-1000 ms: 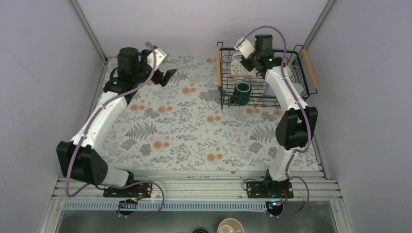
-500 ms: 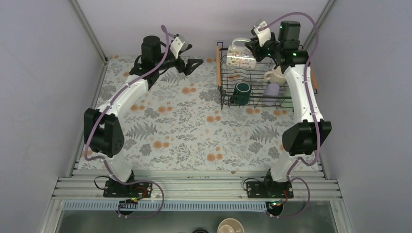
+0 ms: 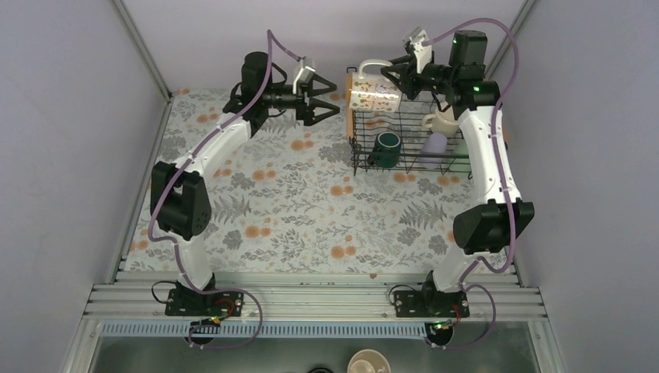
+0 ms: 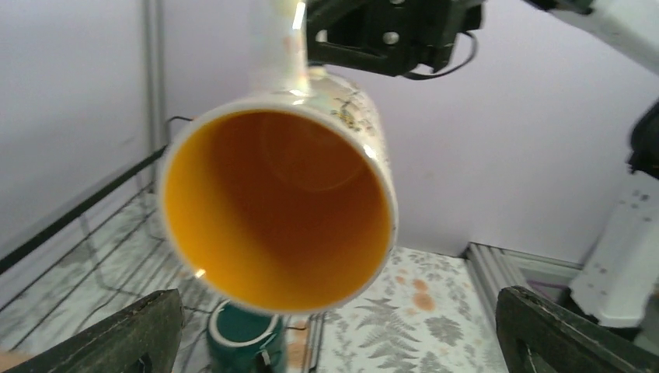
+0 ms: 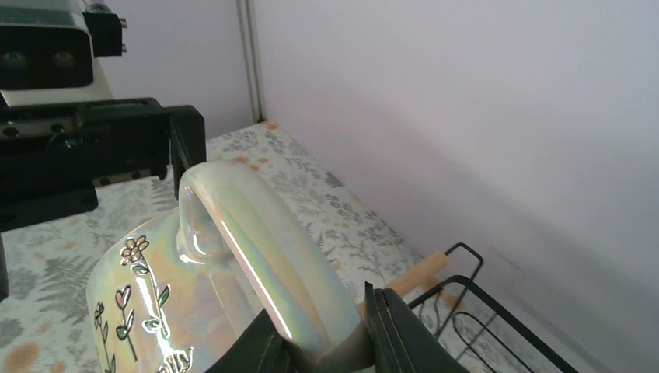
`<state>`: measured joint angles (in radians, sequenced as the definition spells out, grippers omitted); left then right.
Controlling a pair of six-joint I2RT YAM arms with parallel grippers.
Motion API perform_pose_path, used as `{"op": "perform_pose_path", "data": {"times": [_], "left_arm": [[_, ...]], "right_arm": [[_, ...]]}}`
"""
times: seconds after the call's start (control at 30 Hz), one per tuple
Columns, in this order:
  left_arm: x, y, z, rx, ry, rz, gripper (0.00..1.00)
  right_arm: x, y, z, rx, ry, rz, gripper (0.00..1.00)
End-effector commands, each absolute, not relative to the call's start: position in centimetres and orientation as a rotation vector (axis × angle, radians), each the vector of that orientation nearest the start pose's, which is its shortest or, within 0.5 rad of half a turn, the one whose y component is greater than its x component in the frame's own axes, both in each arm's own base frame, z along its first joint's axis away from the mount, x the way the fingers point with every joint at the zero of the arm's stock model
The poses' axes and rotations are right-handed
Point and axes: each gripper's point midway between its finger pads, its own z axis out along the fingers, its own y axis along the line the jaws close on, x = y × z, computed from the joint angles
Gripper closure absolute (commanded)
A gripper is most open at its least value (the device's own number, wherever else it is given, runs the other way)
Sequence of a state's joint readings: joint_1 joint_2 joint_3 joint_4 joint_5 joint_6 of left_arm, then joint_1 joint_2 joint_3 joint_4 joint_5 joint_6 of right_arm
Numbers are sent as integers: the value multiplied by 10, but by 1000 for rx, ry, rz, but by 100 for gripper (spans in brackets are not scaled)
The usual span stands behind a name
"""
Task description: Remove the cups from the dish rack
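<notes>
Your left gripper [image 3: 336, 98] swung in beside the dish rack [image 3: 412, 167] since a moment ago, jaws spread wide, facing the floral mug's [image 3: 373, 95] orange mouth; your right gripper [image 3: 392, 74] pinched its handle, mug sideways, aloft over the rack's left edge, dark green mug [image 3: 387, 145] inside below

Left fingers [image 4: 116, 342] splayed wide; right fingers [image 5: 400, 338] apparently pinched shut, both arms extended.

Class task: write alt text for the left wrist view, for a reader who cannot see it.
A floral mug, its orange inside facing the camera, hangs held by its handle in the right gripper above. The left gripper, open, frames the lower corners; a dark green mug sits below in the rack.
</notes>
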<state>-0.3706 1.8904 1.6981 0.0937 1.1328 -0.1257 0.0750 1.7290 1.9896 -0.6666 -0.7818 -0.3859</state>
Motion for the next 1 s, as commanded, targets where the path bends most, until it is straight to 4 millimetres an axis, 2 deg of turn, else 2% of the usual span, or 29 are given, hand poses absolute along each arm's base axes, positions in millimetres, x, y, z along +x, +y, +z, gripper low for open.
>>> {"op": "perform_pose_path", "data": {"times": [0.0, 0.13, 0.33, 0.4, 0.53, 0.6, 0.63, 0.67, 0.7, 0.73, 0.8, 0.87, 0.97], "left_arm": [[378, -347, 382, 1209, 1316, -1385, 0], [382, -359, 378, 1227, 1325, -1400, 0], [382, -373, 388, 1244, 1305, -1455, 5], [378, -377, 390, 1253, 1300, -1469, 17], [372, -382, 387, 1272, 1304, -1487, 31], [369, -383, 388, 1280, 1302, -1491, 42], [367, -383, 389, 1283, 1299, -1491, 49], [366, -383, 390, 1282, 1300, -1490, 64], [366, -383, 390, 1278, 1305, -1488, 73], [366, -383, 392, 1276, 1304, -1485, 79], [365, -383, 393, 1273, 1308, -1478, 85], [365, -383, 395, 1268, 1312, -1458, 96], [366, -382, 395, 1257, 1327, -1406, 98]], "right_arm": [[429, 168, 468, -949, 1481, 673, 97], [423, 172, 466, -959, 1469, 734, 97], [428, 175, 457, -967, 1469, 775, 97], [429, 177, 457, -971, 1467, 788, 97], [431, 178, 455, -978, 1468, 796, 97], [431, 178, 454, -979, 1469, 797, 97], [431, 178, 454, -980, 1468, 796, 97], [432, 178, 453, -981, 1469, 795, 97], [433, 177, 452, -980, 1470, 793, 97], [434, 178, 450, -980, 1473, 793, 97], [435, 178, 449, -978, 1477, 794, 97], [436, 177, 448, -975, 1481, 792, 97], [437, 176, 449, -969, 1485, 776, 95]]}}
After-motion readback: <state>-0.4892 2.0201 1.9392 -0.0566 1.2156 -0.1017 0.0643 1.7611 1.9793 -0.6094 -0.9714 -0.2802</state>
